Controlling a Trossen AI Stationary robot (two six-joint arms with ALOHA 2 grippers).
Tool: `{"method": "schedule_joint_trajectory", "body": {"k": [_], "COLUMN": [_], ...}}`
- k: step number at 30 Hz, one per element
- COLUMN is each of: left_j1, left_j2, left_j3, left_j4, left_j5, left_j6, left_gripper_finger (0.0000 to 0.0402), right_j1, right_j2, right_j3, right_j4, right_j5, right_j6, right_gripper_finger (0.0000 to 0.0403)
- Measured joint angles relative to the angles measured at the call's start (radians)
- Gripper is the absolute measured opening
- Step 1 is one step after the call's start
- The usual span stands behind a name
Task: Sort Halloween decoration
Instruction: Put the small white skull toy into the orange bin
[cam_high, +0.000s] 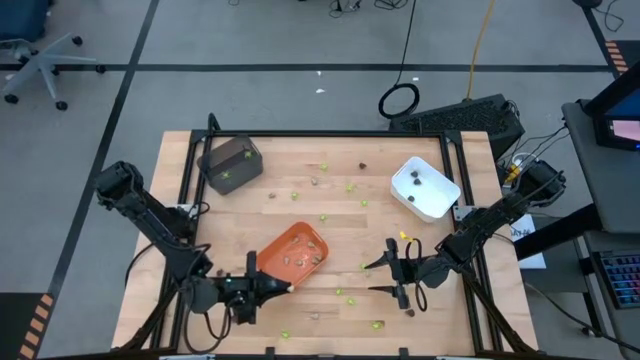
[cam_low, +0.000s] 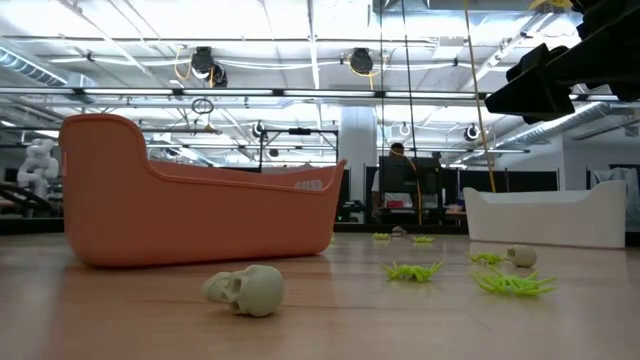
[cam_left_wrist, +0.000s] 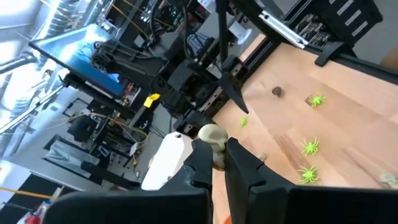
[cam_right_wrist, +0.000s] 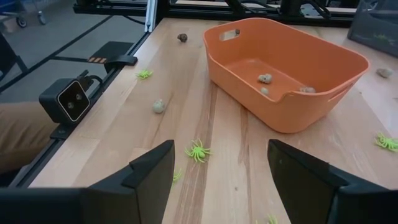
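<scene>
On the left, my left gripper (cam_high: 290, 286) hangs at the near corner of the orange tray (cam_high: 296, 252), jaws closed on a tan-grey skull piece (cam_left_wrist: 213, 138). The near left tabletop (cam_high: 180, 160) edge is close to this arm, so I see little free room there. Farther back on the left stands the dark grey tray (cam_high: 231, 163), with two lime-green pieces visible inside.

The orange tray holds a few tan-grey pieces (cam_right_wrist: 265, 78) on its floor. Around it the wood is mostly open, with lime-green spiders (cam_right_wrist: 198, 150) and a few loose skulls (cam_low: 245, 290) scattered about.

To the right, my right gripper (cam_high: 382, 277) hovers over bare wood with fingers wide apart, holding nothing. Behind it, the white tray (cam_high: 425, 187) sits near the far right edge with dark brown pieces inside.
</scene>
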Motion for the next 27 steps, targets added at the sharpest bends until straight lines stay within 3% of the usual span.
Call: {"method": "schedule_joint_trajectory", "body": {"k": [5, 16, 21, 27], "left_j1": [0.030, 0.098, 0.106, 0.106], "left_j2": [0.000, 0.000, 0.000, 0.000], "left_j3": [0.000, 0.000, 0.000, 0.000], "left_j4": [0.002, 0.002, 0.000, -0.008], "left_j5": [0.050, 0.013, 0.011, 0.011], "left_j6": [-0.137, -0.842, -1.011, -1.099], "left_gripper_finger": [0.0011, 0.0011, 0.0011, 0.0011], "right_j1": [0.000, 0.000, -0.002, -0.002], "right_j2": [0.000, 0.000, 0.000, 0.000], "right_j3": [0.000, 0.000, 0.000, 0.000], "right_j4": [0.000, 0.000, 0.000, 0.000], "right_j5": [0.000, 0.000, 0.025, 0.026], "right_j6": [0.004, 0.001, -0.001, 0.010], "right_gripper_finger": [0.0242, 0.0242, 0.0242, 0.0242]}}
